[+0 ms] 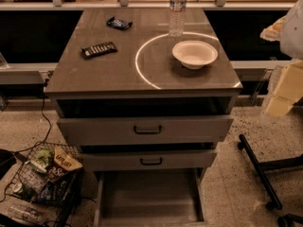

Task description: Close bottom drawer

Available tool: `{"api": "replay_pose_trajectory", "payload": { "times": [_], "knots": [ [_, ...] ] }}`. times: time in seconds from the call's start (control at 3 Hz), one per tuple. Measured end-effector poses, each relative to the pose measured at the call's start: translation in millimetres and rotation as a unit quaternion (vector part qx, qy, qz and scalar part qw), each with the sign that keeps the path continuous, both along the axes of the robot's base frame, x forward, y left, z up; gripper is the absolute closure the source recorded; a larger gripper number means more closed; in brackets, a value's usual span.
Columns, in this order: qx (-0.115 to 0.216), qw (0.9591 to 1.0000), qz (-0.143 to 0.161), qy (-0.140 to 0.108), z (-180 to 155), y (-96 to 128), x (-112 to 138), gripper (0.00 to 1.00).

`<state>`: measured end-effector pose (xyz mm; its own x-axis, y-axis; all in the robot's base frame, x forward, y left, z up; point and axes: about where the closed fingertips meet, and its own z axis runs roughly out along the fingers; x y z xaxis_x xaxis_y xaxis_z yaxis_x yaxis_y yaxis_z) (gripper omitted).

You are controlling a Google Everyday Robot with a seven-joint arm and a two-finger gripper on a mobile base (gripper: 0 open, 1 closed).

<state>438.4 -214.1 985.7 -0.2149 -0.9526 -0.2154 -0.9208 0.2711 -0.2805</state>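
Observation:
The bottom drawer [149,197] is pulled far out of the grey cabinet [94,74]. Its long grey tray shows empty. Its front and handle lie below the picture's lower edge, out of view. Above it, the middle drawer [150,161] and the upper drawer [147,129] stick out a little, each with a dark bar handle. My gripper [283,91] is a pale shape at the right edge, beside the cabinet's right side at about the cabinet top's height. It touches none of the drawers.
On the cabinet top stand a white bowl [194,54], a water bottle [177,11] and two snack bars [99,49] [119,22]. A wire basket of snack bags [45,178] sits on the floor at the left. Black chair legs [258,169] lie at the right.

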Motion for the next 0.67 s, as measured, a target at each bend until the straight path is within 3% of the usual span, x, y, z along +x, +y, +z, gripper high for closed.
{"api": "replay_pose_trajectory", "payload": {
  "times": [0.33, 0.67],
  "knots": [
    [0.0, 1.0, 0.0, 0.0, -1.4, -0.2, 0.0, 0.0],
    [-0.004, 0.9999, -0.009, 0.003, -42.5, -6.9, -0.2, 0.0]
  ]
}}
